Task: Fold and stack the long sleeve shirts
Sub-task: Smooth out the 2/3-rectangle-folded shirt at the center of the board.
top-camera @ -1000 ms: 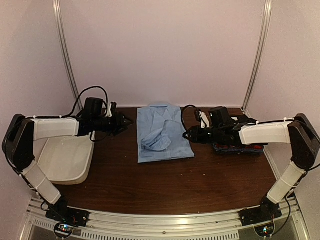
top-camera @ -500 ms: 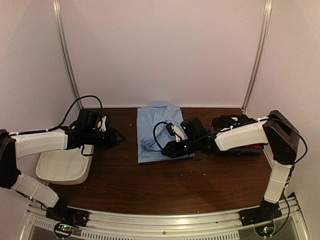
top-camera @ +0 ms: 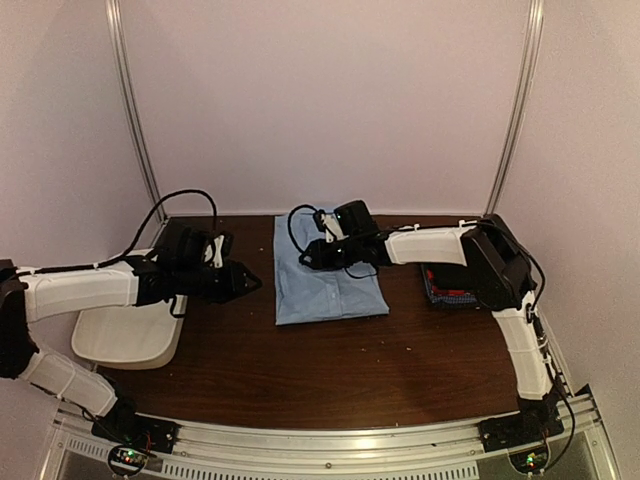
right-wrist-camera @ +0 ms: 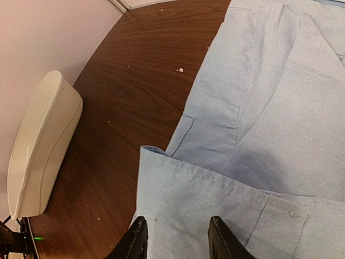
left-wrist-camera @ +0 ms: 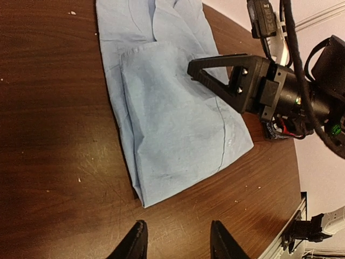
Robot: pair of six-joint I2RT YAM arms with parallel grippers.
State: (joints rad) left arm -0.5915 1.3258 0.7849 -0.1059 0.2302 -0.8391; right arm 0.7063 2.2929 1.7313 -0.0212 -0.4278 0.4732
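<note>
The light blue long sleeve shirt (top-camera: 330, 285) lies partly folded at the table's middle, collar toward the back wall, its lower hem folded up across its front (right-wrist-camera: 253, 205). My right gripper (top-camera: 304, 258) hovers open just over that hem's edge (right-wrist-camera: 177, 240), with nothing between its fingers. My left gripper (top-camera: 252, 282) stands open above bare wood just off the shirt's left near corner (left-wrist-camera: 178, 243); the same shirt (left-wrist-camera: 172, 118) lies ahead of it. A stack of folded dark and red shirts (top-camera: 452, 292) sits at the right, partly hidden by my right arm.
A white plastic tub (top-camera: 120, 330) sits at the left edge of the table, under my left forearm, also in the right wrist view (right-wrist-camera: 38, 145). Dark wooden tabletop (top-camera: 400, 370) extends in front of the shirt. Walls close the back and sides.
My right arm swung from the stack leftward across the shirt and now reaches its far left part; the bunched hem flap lies flat. My left gripper narrowed and moved toward the table's near edge.
</note>
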